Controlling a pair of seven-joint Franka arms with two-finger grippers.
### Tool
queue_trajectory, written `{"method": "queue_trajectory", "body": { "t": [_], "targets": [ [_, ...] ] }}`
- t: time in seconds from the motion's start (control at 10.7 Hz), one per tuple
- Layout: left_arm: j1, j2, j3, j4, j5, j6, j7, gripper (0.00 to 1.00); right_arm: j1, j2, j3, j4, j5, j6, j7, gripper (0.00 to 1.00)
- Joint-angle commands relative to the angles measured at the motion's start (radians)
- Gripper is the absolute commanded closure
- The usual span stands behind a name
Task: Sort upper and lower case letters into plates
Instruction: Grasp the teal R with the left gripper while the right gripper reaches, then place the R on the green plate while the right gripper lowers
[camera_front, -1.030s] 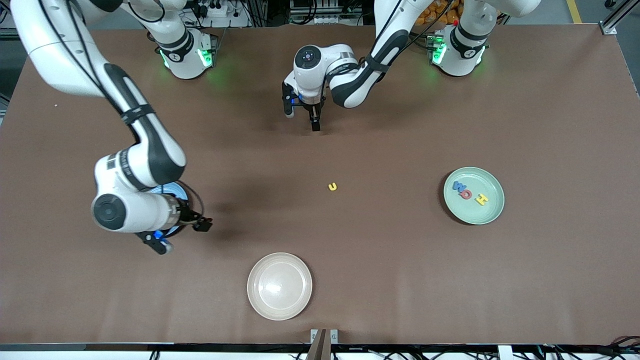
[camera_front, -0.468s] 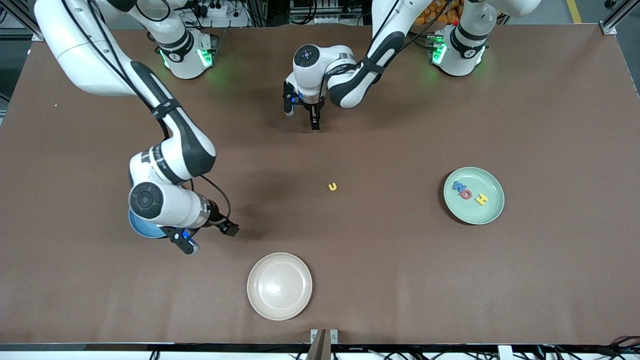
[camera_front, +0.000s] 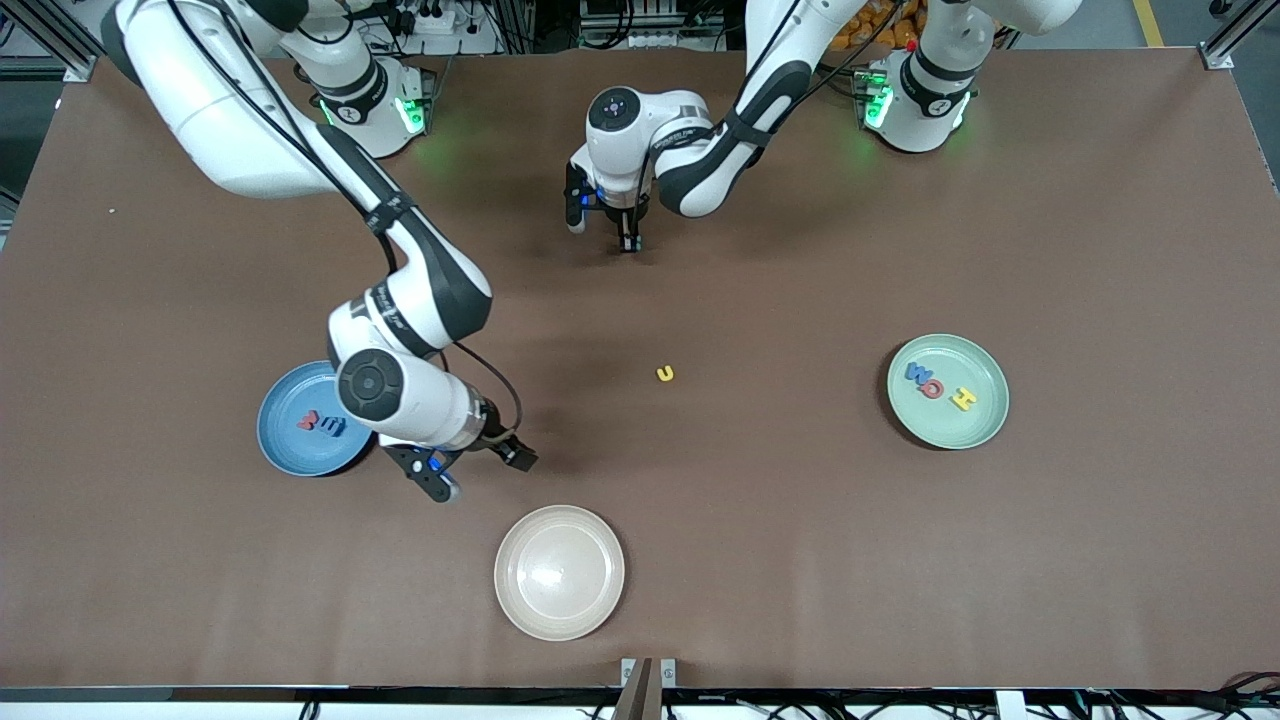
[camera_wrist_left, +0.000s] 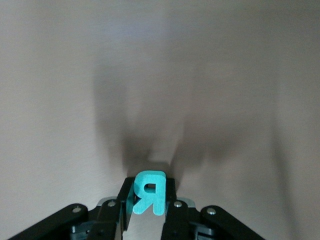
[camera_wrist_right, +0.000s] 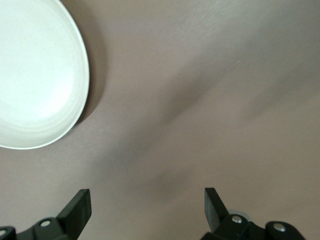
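Note:
My left gripper (camera_front: 626, 238) is low over the brown table between the two arm bases, shut on a teal letter R (camera_wrist_left: 149, 194) that stands upright between its fingers. My right gripper (camera_front: 480, 473) hangs open with nothing in it, between the blue plate (camera_front: 285, 445) and the cream plate. The blue plate holds a red and a blue letter (camera_front: 322, 424). The mint green plate (camera_front: 950, 428), toward the left arm's end, holds a blue, a red and a yellow letter (camera_front: 936, 386). A small yellow letter (camera_front: 666, 374) lies alone mid-table.
A cream-beige round plate (camera_front: 559, 600) sits near the table's front edge with nothing in it; its rim (camera_wrist_right: 75, 107) shows in the right wrist view. The right arm's elbow (camera_front: 430, 290) reaches over the table above the blue plate.
My left gripper has shut on the teal letter R. My right arm has swung off the blue plate toward the table's middle, uncovering the plate and its letters.

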Motion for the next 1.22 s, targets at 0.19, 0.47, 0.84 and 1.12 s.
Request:
{"method": "queue_trajectory", "body": {
  "t": [0.19, 0.47, 0.84, 1.12],
  "targets": [
    [0.289, -0.248, -0.013, -0.031, -0.075, -0.221, 0.028, 1.00, 0.036, 0.051, -0.003, 0.085, -0.010, -0.011, 0.060, 0.00],
    [0.502, -0.260, -0.007, 0.009, -0.244, -0.228, 0.028, 1.00, 0.094, 0.085, 0.000, 0.103, -0.010, 0.039, 0.133, 0.00],
    [0.708, -0.266, 0.046, 0.009, -0.249, -0.286, 0.025, 1.00, 0.191, 0.113, -0.002, 0.148, -0.008, 0.022, 0.396, 0.00],
    [0.841, -0.250, 0.077, 0.003, -0.247, -0.326, 0.063, 1.00, 0.275, 0.143, -0.006, 0.157, -0.011, 0.032, 0.571, 0.00]
  ]
}}
